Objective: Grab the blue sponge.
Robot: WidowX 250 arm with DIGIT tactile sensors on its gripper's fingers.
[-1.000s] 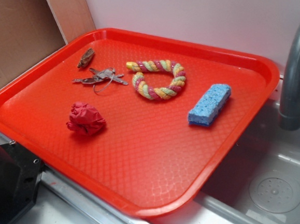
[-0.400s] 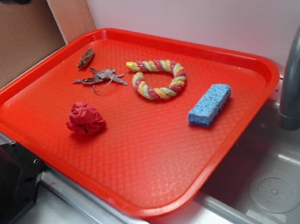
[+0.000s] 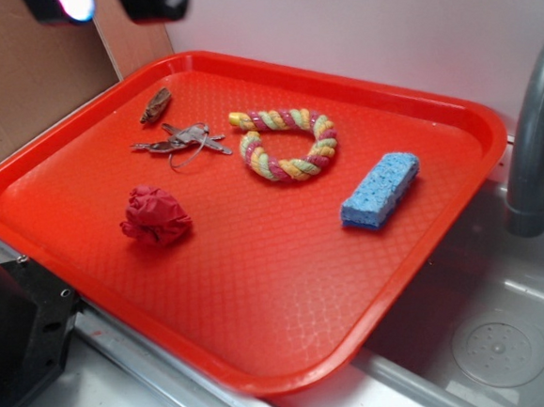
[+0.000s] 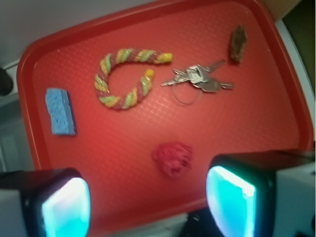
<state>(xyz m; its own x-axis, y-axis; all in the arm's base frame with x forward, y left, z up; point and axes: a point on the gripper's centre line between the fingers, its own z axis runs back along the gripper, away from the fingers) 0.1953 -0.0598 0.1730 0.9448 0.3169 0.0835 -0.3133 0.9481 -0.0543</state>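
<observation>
Our fingers (image 4: 66, 205) stand wide apart with nothing between them; in the wrist view they fill the two lower corners, their inner pads glowing cyan, and the gripper (image 4: 148, 200) hangs high above the tray (image 4: 276, 74). In the exterior view we see only two dark blurred tips of the gripper (image 3: 105, 3) at the top left edge, above the tray's (image 3: 260, 289) far left corner.

Below us, between the fingers in the wrist view, lies the red paper ball (image 4: 172, 157), on the near left part of the tray in the exterior view (image 3: 155, 215). Beyond it are the keys (image 4: 197, 79) on their ring, and past them a small brown object (image 4: 238, 43) near the far rim; we cannot tell what it is. The exterior view shows the keys (image 3: 182, 142) and the brown object (image 3: 156, 105) in the far left area.

The rope ring (image 4: 126, 79) curls near the tray's middle (image 3: 286, 144). The sponge (image 4: 60, 111) lies flat near the tray's edge, apart from the ring, well away from our fingers. In the exterior view the sponge (image 3: 379, 189) sits toward the right rim, close to the grey faucet (image 3: 534, 145) and sink (image 3: 499, 336).
</observation>
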